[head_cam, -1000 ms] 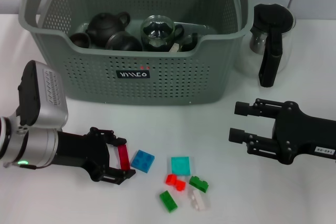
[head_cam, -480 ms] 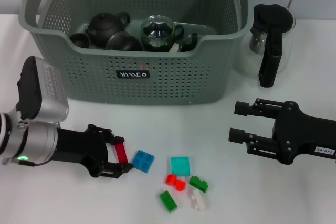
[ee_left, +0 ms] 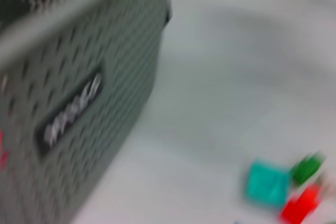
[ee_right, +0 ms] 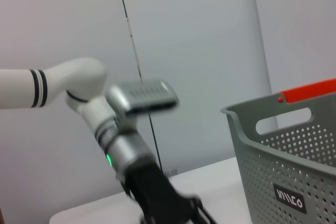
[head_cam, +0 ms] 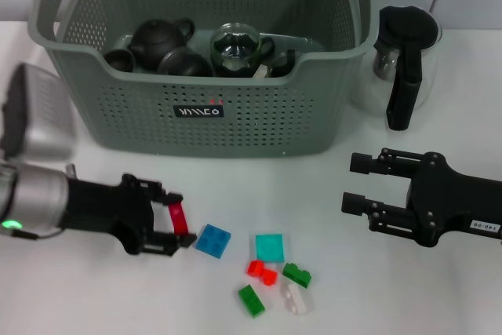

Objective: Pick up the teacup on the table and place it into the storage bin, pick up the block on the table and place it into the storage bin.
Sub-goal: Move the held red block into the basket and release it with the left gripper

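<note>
My left gripper (head_cam: 174,225) hangs low over the table in front of the storage bin (head_cam: 235,119), part open around a thin red block (head_cam: 180,217) that it holds upright. Just to its right on the table lies a blue block (head_cam: 213,241). The bin holds dark teaware, among it a small teacup (head_cam: 119,59) and a glass pot (head_cam: 235,49); no teacup shows on the table. My right gripper (head_cam: 359,184) rests open at the right, empty. The left wrist view shows the bin's wall (ee_left: 79,103) and a teal block (ee_left: 268,184).
Loose blocks lie in front of the bin: teal (head_cam: 269,247), red (head_cam: 262,272), two green (head_cam: 297,274) (head_cam: 251,300) and white (head_cam: 296,299). A glass pitcher with a black handle (head_cam: 404,60) stands right of the bin. The right wrist view shows my left arm (ee_right: 126,156).
My left gripper has risen a little with the red block in it, and the gripper has tilted almost in place. The right arm has not moved.
</note>
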Robot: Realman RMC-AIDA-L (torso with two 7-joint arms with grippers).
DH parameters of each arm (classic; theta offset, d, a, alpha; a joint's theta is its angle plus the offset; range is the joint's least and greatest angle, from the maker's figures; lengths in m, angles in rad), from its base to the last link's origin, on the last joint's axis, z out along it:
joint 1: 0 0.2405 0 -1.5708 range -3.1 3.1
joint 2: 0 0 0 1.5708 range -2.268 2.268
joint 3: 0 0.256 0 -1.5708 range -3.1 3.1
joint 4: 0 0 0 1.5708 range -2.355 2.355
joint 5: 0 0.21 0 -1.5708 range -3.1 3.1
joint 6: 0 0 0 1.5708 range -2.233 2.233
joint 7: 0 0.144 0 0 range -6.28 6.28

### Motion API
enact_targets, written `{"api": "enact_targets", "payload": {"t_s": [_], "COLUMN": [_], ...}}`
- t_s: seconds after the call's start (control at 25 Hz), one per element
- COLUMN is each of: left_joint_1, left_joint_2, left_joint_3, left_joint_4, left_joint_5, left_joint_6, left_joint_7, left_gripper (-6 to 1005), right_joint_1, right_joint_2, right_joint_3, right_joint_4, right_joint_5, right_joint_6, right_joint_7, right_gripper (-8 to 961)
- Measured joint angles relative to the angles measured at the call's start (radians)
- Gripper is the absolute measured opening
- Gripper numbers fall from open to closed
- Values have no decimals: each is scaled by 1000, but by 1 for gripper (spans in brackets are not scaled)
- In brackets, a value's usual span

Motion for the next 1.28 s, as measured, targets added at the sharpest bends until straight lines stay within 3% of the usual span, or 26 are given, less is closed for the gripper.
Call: {"api": "enact_targets", "payload": {"t_s": [0.12, 0.24, 0.4, 0.64, 1.0, 1.12, 1.28], "left_joint_1": [-7, -51, -119, -256, -405, -459, -525], "left_joint_2": [8, 37, 64, 78, 69, 67, 64], "left_joint_3": [-103, -220, -303, -259, 100, 162, 192], "left_joint_4": [-81, -147, -218, -224, 84, 184, 283], "left_joint_5": [-71, -195, -332, -334, -155, -44, 111], "left_joint_6": [180, 366, 384, 138, -540, -646, -689], "left_joint_7": [13, -23, -221, -458, -546, -621, -725], "left_gripper": [668, 668, 669, 671, 673, 674, 675], "right_joint_1": [0, 0, 0, 4, 13, 14, 13], "right_joint_2": [0, 0, 1, 3, 7, 7, 7], "right_joint_3": [0, 0, 0, -3, -3, -2, -3], "right_joint_4": [0, 0, 0, 0, 0, 0, 0], "right_joint_5": [0, 0, 0, 0, 0, 0, 0], "right_joint_6": [-1, 1, 1, 2, 2, 3, 3], "right_joint_7": [0, 0, 0, 0, -1, -1, 0], "right_gripper": [641, 643, 643, 643, 642, 642, 642]}}
